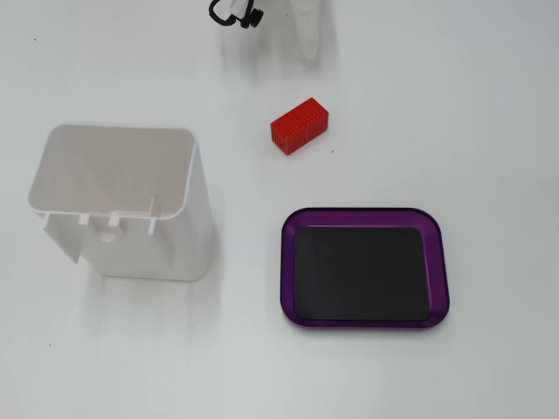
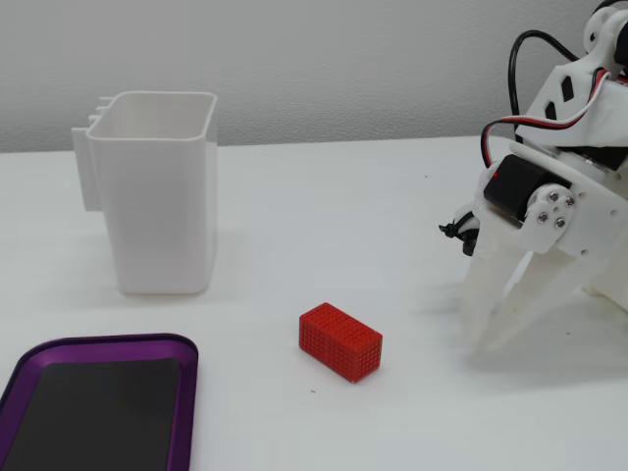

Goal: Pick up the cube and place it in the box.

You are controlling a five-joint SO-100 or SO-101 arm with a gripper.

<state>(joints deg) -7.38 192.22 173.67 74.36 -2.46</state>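
The red ribbed cube (image 1: 300, 124) lies on the white table, apart from everything; it also shows in a fixed view (image 2: 340, 341). The purple tray with a black inside (image 1: 367, 213) lies empty below and right of the cube, and shows in a fixed view at the lower left (image 2: 98, 342). My white gripper (image 2: 488, 341) stands to the right of the cube, tips down near the table, fingertips close together and holding nothing. In a fixed view only a blurred white finger (image 1: 307, 39) shows at the top edge, above the cube.
A tall white plastic container (image 1: 122, 209) stands open-topped to the left of the cube and tray; it also shows at the back left in a fixed view (image 2: 157, 196). Black cable and arm parts (image 1: 234, 13) sit at the top edge.
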